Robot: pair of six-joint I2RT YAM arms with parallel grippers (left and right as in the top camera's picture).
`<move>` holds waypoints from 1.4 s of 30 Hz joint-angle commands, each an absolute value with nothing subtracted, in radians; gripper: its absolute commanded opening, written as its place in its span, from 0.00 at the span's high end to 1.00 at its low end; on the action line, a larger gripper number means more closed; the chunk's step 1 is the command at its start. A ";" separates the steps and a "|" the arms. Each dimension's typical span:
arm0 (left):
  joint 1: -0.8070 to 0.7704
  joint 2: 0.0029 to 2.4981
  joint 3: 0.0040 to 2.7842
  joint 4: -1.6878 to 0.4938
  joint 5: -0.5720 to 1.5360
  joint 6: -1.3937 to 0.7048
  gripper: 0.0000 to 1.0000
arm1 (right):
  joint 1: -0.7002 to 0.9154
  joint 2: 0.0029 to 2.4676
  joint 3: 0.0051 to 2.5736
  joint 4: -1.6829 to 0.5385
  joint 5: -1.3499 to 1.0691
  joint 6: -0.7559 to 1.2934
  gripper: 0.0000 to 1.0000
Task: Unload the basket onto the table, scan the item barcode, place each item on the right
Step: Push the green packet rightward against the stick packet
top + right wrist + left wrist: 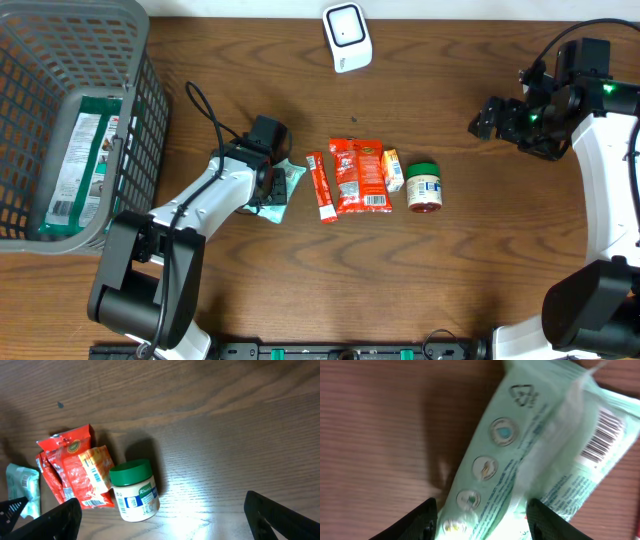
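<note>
Green packet (pixel 520 460) lies barcode-up between spread, released left claw (pixel 482 520); right claw (pixel 162 515) wide, empty. Likely step: pickup. Next: pinch packet, present barcode to scanner (pixel 347 36).

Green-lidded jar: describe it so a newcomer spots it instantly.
On the wooden table, a row of groceries lies below the white scanner. The jar sits at the row's right end, beside a small orange packet. It alone is a rigid tub with a green lid; its neighbours are flat packets.
</note>
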State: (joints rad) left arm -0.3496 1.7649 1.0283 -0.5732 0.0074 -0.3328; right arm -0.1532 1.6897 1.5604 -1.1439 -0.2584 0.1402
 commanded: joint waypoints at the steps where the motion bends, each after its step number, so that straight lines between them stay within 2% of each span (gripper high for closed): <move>1: -0.353 1.794 1.033 -0.559 0.148 -0.304 0.41 | -0.165 1.679 1.560 -1.145 -0.266 0.137 0.01; 21: -0.358 1.795 1.029 -0.460 0.146 -0.261 0.43 | -0.165 1.679 1.560 -1.145 -0.266 0.137 0.01; 25: -0.359 1.796 1.016 -0.434 0.146 -0.244 0.48 | -0.165 1.679 1.560 -1.145 -0.266 0.137 0.01; 33: -0.369 1.796 1.012 -0.390 0.150 -0.245 0.51 | -0.165 1.679 1.560 -1.145 -0.266 0.137 0.01; 42: -0.410 1.796 1.012 -0.377 0.150 -0.271 0.51 | -0.165 1.679 1.560 -1.145 -0.266 0.137 0.01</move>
